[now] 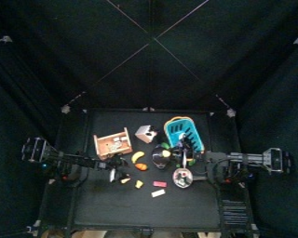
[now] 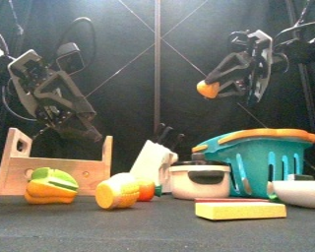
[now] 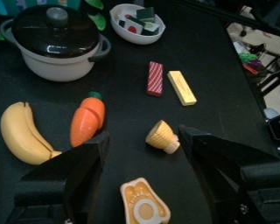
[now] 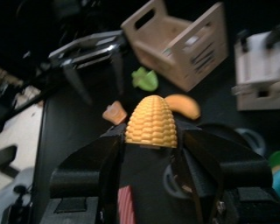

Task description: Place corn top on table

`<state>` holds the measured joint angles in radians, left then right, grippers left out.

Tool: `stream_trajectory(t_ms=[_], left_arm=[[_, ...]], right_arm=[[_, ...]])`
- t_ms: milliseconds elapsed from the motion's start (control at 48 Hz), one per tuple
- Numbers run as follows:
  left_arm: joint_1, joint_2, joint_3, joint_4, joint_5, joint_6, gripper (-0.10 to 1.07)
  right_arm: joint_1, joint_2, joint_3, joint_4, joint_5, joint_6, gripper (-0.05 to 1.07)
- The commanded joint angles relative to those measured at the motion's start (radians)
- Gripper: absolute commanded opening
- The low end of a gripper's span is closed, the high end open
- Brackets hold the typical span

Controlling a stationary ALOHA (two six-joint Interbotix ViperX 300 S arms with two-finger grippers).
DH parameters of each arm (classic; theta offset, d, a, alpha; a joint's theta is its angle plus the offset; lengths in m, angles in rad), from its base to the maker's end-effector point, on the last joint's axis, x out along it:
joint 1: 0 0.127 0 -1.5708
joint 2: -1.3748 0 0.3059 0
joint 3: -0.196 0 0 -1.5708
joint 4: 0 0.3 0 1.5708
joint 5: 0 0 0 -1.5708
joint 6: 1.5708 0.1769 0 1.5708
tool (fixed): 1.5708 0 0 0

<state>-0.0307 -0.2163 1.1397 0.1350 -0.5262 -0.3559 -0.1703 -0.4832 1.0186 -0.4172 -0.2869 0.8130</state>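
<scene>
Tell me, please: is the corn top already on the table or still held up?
Held up. The corn top sits between the right gripper's jaws, high above the table.

the black worktop carries a pot, banana, carrot, crate, basket and a yellow bar.

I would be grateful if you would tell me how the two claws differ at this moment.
The right claw grips a yellow corn piece between its jaws; the left claw holds nothing, its jaws standing apart. In the front view the right claw hangs high above the teal basket, while the left claw sits lower, by the wooden crate. Both are black and clear of the table.
</scene>
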Motion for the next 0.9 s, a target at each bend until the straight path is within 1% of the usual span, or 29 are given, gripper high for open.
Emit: stream_trajectory(t_ms=[0, 83, 146, 292, 375, 438, 562, 688, 875], left_arm=[[-0.025, 0.005, -0.009, 0.000, -0.003, 0.002, 0.96], [-0.037, 0.005, -0.009, 0.000, -0.003, 0.002, 0.96], [-0.043, 0.005, -0.008, -0.002, -0.003, 0.002, 0.96], [-0.044, 0.005, -0.006, -0.002, -0.003, 0.000, 0.96], [-0.044, 0.005, -0.005, -0.002, -0.003, -0.002, 0.96], [-0.046, 0.006, -0.003, -0.002, -0.003, -0.002, 0.96], [-0.044, 0.008, -0.003, -0.002, -0.003, -0.002, 0.96], [-0.044, 0.012, -0.005, -0.002, -0.003, -0.002, 0.96], [-0.044, 0.020, -0.008, -0.015, -0.003, -0.002, 0.96]], right_arm=[[0.104, 0.075, -0.044, 0.018, -0.005, 0.002, 0.67], [0.173, 0.155, -0.067, 0.066, 0.014, 0.002, 0.67], [0.212, 0.221, -0.086, 0.118, 0.044, 0.002, 0.67], [0.247, 0.313, -0.118, 0.310, 0.127, 0.002, 0.67], [0.253, 0.342, -0.133, 0.413, 0.172, -0.002, 0.67], [0.253, 0.357, -0.143, 0.466, 0.189, -0.003, 0.67], [0.253, 0.383, -0.160, 0.500, 0.190, -0.002, 0.67], [0.252, 0.428, -0.186, 0.523, 0.202, 0.000, 0.68], [0.229, 0.462, -0.204, 0.566, 0.290, 0.002, 0.68]])
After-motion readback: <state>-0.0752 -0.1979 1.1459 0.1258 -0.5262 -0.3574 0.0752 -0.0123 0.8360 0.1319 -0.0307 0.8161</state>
